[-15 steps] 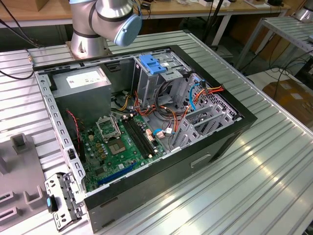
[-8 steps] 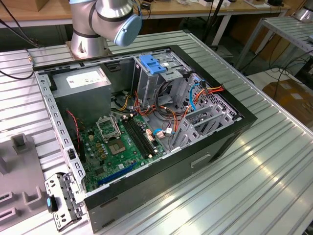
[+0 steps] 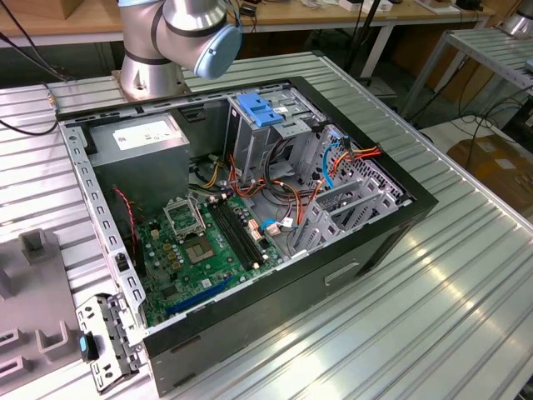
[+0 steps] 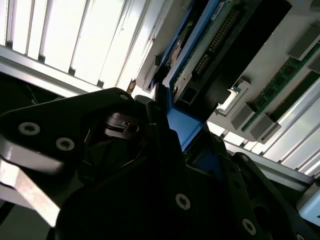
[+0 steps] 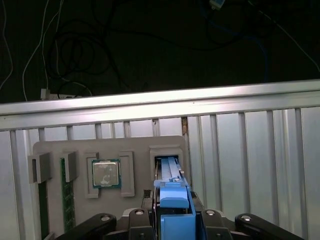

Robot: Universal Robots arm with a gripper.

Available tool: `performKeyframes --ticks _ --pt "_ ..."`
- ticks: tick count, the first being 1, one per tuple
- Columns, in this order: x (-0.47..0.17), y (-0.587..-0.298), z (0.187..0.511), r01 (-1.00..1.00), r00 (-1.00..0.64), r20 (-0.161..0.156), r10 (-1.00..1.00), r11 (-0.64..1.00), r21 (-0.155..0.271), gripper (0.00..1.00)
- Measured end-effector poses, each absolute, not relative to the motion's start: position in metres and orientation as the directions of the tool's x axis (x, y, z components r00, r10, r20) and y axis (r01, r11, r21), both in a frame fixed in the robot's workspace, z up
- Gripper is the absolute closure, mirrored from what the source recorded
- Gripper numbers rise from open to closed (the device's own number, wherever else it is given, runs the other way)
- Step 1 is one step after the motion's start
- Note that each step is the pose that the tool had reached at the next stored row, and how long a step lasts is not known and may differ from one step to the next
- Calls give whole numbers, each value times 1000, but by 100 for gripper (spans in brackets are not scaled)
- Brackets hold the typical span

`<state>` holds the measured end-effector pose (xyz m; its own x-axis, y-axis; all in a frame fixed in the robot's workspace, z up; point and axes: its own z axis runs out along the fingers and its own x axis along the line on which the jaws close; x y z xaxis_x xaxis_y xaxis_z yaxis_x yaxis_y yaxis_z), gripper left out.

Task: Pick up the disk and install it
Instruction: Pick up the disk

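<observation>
Gripper (image 5: 172, 222) closed on the disk (image 5: 169, 172), jaws pressed against either side of its light blue carrier rail. Disk stands on edge, with the end farthest from the gripper at a slot of the grey holder tray (image 5: 135, 145) on the ribbed bench (image 5: 240, 150). Processor chip (image 5: 106, 174) and memory sticks (image 5: 67, 200) lie in the same tray, off to one side of the gripper. In the second wrist view the disk (image 4: 215, 40) shows its circuit-board face.
</observation>
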<state>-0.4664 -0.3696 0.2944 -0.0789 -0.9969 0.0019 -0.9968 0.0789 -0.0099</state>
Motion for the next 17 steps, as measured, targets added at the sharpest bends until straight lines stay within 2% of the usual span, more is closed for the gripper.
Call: performKeyframes --ticks 17 --pt "-466 -370 297 -998 -55 2 -998 55 -10 63"
